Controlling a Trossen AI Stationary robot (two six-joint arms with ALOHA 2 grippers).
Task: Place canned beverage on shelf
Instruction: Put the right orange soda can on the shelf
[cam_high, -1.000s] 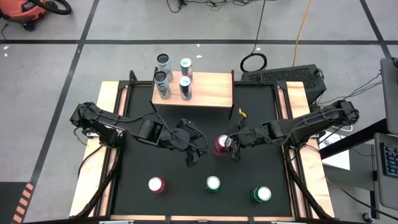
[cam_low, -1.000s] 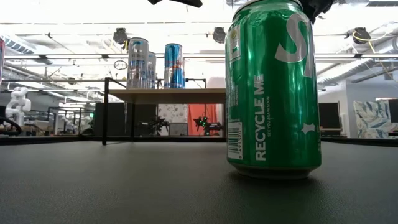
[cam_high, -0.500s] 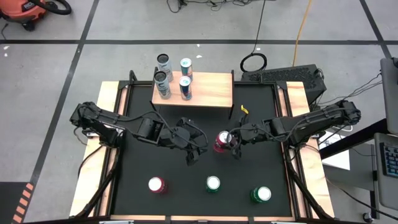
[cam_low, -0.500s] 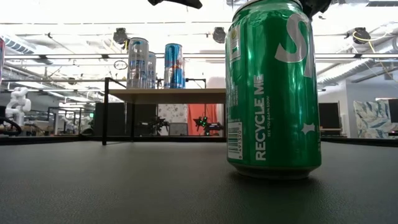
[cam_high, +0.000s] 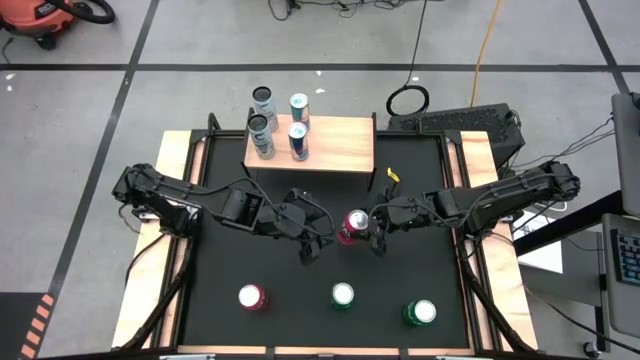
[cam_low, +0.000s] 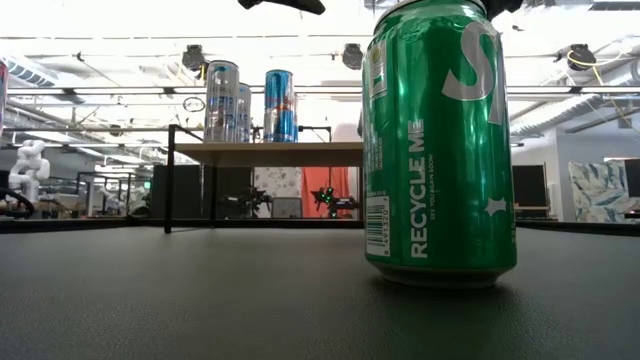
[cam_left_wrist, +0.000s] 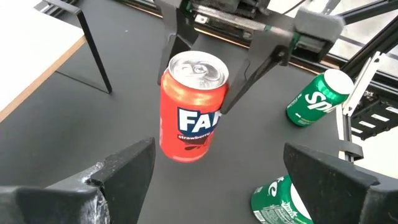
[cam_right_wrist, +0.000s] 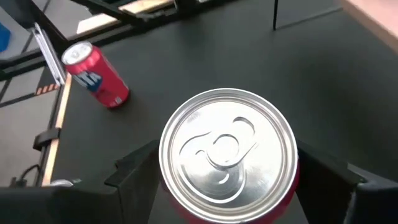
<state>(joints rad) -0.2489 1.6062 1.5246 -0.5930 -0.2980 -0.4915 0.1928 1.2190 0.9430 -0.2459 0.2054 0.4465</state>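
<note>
Four cans (cam_high: 262, 97) on shelf (cam_high: 340, 145)

four tall cans (cam_high: 264, 98) on shelf (cam_high: 340, 145), seemingly four soda cans (cam_high: 343, 295) below.

The right pincer (cam_high: 363, 232) has carried the red can (cam_high: 352, 227) closer to the left pincer (cam_high: 318, 240).

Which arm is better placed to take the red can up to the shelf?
Right: the right gripper already clamps the red can, lifted off the mat. The left gripper waits open beside it.
</note>
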